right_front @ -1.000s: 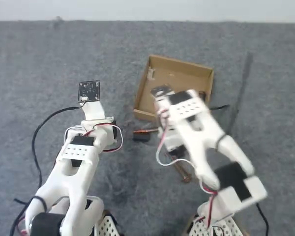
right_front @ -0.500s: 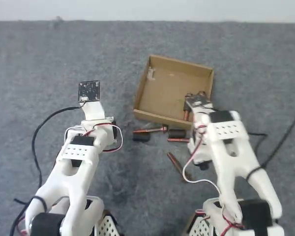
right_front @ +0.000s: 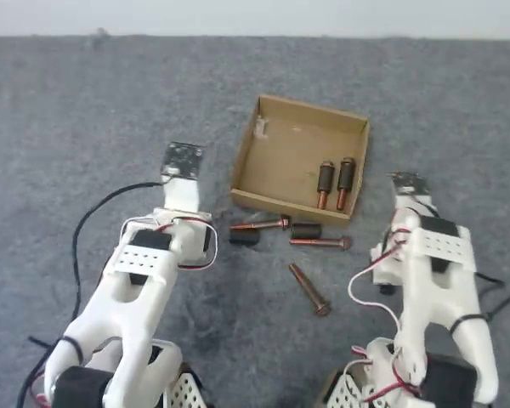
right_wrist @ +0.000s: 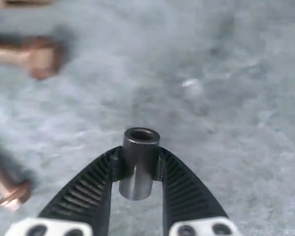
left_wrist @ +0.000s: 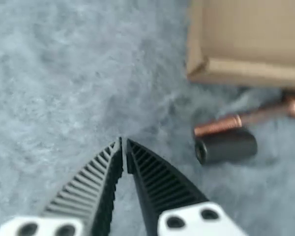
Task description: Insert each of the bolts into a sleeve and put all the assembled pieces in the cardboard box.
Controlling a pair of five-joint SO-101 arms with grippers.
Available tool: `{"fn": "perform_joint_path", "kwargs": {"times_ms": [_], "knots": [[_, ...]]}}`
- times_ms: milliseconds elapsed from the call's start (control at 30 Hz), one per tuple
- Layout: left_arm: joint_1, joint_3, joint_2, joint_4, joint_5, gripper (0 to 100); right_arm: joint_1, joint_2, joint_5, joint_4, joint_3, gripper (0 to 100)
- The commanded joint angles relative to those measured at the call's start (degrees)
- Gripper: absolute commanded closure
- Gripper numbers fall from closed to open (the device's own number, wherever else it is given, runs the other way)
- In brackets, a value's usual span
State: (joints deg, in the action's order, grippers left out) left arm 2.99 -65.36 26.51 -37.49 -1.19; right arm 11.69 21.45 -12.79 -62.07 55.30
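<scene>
Your right gripper is clamped on a short black cylindrical sleeve, which sits between the ribbed fingers with its open bore showing just past the tips. Beyond those tips a blurred copper bolt head lies on the grey carpet, and another bolt head lies close beside one finger. Your left gripper has its jaws drawn together on nothing. Ahead of them, off toward the brown cardboard box, a second black sleeve and a copper bolt lie just beside each other. Inside the box, one sleeved bolt lies beside a second sleeved bolt, near the wall.
</scene>
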Motion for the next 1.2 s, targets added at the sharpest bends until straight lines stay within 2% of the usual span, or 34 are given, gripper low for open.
{"fn": "perform_joint_path", "kwargs": {"times_ms": [0,67,167,300,400,667,867,1000,1167], "knots": [[0.6,5.1,0.1,-6.2,14.1,99,4.8,2.0,-0.9,2.2,0.0,99.1],[1.7,6.8,0.1,-7.3,21.1,99,5.1,2.0,-1.0,2.3,0.0,99.1],[5.5,8.0,0.1,-9.9,21.1,99,5.4,1.9,-1.0,3.6,0.0,99.1],[13.7,11.3,0.1,-16.9,28.4,99,6.1,1.9,-1.1,4.4,0.0,99.1],[19.1,13.5,0.1,-20.3,31.8,98,10.2,1.9,-1.1,4.8,-0.2,99.1],[33.8,18.2,-0.4,-28.7,37.5,84,15.9,1.8,1.1,5.8,-1.3,99.1],[42.7,20.8,-0.4,-34.5,47.6,84,16.4,1.8,1.8,5.8,-1.7,99.1],[46.6,21.4,-0.5,-33.1,49.8,84,16.4,1.8,1.8,5.8,-1.7,99.1],[47.0,22.2,-4.8,-28.2,50.1,84,16.3,1.8,1.8,5.9,-1.8,99.1]]}}
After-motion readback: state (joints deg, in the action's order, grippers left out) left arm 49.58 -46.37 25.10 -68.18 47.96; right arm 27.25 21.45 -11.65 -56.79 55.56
